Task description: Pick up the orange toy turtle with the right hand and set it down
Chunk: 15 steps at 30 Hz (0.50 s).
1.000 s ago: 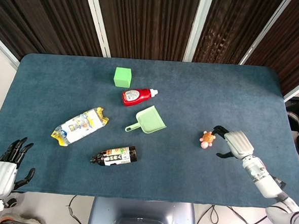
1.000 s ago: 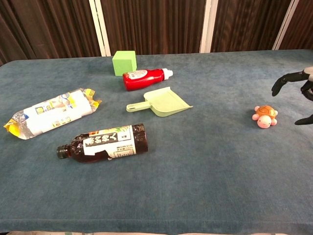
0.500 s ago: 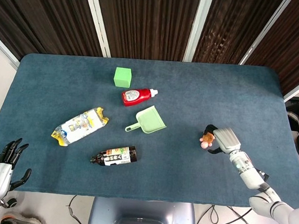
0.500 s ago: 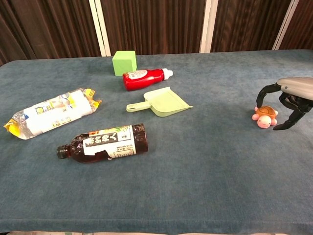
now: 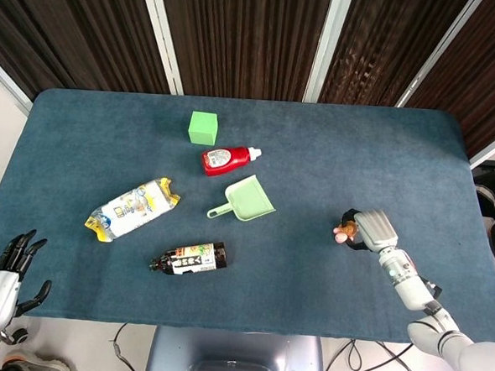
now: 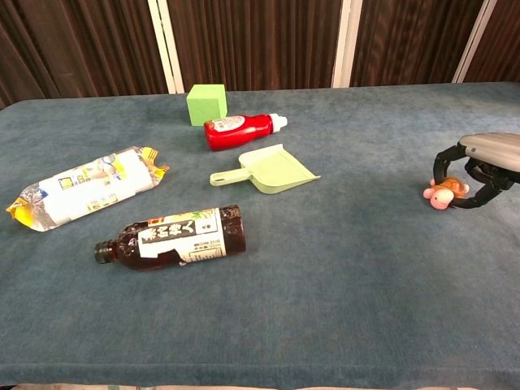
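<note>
The orange toy turtle [image 6: 444, 194] is on the right side of the blue table [image 5: 316, 156], its pink head poking out toward the middle, and the right hand [image 6: 479, 165] has closed its dark fingers [image 6: 444, 162] around the shell from the right. From the chest view the turtle looks tilted in that grip, though I cannot tell whether it is off the cloth or touching it. From overhead most of the toy [image 5: 344, 233] shows between the right hand's fingers, both shell and pink head.

Well apart toward the middle lies a light green dustpan [image 5: 245, 200], with a red bottle [image 5: 226, 158] on its side just behind it and a green cube [image 5: 202, 126] further back. A dark bottle [image 5: 189, 258] lies on its side near the front edge, and a clear packet with yellow ends [image 5: 133, 208] lies to the left.

The left hand [image 5: 2, 284] hangs off the near left corner, fingers spread, holding nothing
</note>
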Motion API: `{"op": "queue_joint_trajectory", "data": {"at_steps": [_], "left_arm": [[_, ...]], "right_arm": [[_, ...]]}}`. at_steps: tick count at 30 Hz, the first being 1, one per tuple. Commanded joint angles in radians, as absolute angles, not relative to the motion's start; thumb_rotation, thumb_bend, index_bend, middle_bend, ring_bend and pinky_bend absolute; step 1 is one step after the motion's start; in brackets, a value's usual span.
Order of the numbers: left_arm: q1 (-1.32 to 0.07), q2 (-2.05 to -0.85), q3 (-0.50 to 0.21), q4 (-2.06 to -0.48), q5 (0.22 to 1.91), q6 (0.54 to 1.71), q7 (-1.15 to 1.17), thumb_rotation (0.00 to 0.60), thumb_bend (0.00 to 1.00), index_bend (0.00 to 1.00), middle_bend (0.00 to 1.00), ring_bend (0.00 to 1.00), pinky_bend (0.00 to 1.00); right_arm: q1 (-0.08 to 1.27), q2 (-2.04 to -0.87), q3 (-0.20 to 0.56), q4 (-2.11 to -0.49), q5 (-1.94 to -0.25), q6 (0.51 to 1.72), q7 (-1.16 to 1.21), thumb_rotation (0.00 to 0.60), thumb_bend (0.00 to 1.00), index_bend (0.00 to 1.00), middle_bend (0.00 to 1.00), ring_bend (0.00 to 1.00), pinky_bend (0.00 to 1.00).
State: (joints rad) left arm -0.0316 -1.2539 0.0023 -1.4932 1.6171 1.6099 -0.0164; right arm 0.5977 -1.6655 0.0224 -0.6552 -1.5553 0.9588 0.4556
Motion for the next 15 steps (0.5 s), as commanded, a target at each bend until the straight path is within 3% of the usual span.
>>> {"op": "queue_joint_trajectory", "data": {"at_steps": [1, 4, 15], "left_arm": [[-0.033, -1.252, 0.002, -1.495, 1.618, 1.608, -0.016, 0.6, 0.35, 0.15, 0.05, 0.07, 0.33], [-0.034, -1.25, 0.002, -1.499, 1.618, 1.606, -0.013, 0.6, 0.35, 0.16, 0.05, 0.07, 0.33], [-0.037, -1.252, 0.004, -1.509, 1.622, 1.6, 0.005, 0.6, 0.35, 0.16, 0.05, 0.07, 0.33]], "right_arm": [[0.59, -1.674, 0.021, -0.636, -1.563, 1.004, 0.476, 0.6, 0.92, 0.79, 0.61, 0.91, 0.9], [0.584, -1.671, 0.019, -0.632, -1.57, 1.039, 0.503, 0.6, 1.0, 0.82, 0.62, 0.92, 0.9], [0.565, -1.624, 0.014, -0.704, -1.577, 1.108, 0.511, 0.6, 1.0, 0.82, 0.63, 0.92, 0.9]]}}
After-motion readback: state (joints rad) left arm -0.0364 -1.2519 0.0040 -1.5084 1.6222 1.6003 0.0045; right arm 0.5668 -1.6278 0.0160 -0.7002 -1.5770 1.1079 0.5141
